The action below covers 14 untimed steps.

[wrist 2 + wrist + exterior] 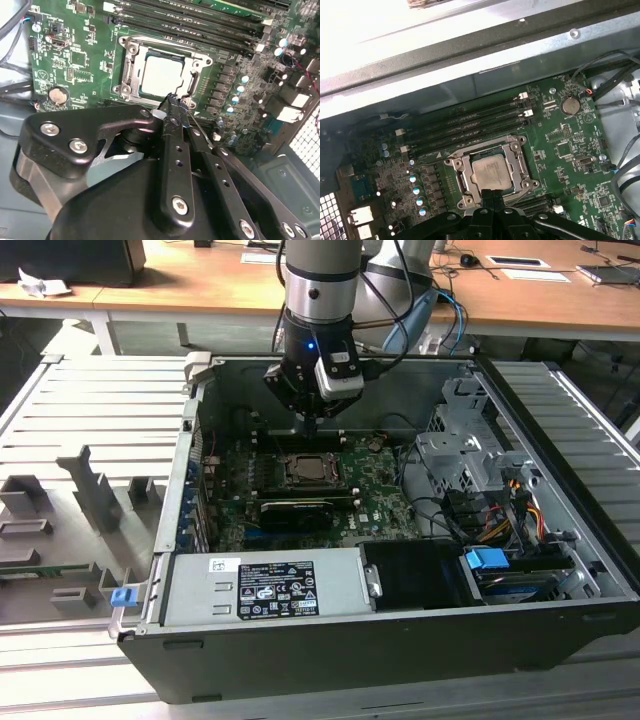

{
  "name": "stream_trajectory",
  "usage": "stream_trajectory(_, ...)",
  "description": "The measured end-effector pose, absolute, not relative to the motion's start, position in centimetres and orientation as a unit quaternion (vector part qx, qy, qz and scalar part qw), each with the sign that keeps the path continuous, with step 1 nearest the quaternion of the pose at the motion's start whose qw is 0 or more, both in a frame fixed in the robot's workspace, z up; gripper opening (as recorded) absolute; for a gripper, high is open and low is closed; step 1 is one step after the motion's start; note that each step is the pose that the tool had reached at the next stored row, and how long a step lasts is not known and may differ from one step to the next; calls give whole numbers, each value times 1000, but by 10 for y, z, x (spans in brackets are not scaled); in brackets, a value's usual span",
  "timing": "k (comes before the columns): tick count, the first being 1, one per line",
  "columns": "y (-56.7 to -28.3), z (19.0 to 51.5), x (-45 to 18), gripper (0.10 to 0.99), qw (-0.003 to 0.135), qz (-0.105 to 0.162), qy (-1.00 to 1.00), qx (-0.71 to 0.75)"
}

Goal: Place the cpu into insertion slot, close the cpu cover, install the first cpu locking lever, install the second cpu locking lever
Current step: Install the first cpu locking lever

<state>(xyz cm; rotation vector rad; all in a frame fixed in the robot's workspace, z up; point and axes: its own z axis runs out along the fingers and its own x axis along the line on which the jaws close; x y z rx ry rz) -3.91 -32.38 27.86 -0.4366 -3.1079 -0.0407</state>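
My black claw, its 2 fingers pressed together, tips in the air above the thin silver-grey metal cpu cover, which lies flat around the square silver-topped cpu seated in the metal-rimmed insertion slot of the green motherboard.

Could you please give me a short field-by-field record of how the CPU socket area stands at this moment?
cpu: lying flat in the insertion slot, metal top up
insertion slot: on the green motherboard, inside the open computer case
cpu cover: down, framing the cpu through its window
hand: low over the insertion slot, fingers together; they pinch nothing
memory slots: long and dark, on both sides of the insertion slot
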Motion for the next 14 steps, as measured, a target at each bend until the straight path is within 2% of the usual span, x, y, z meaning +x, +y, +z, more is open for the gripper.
stream_trajectory(14, -324, 279, -40, 106, 2, -13, -997, -77)
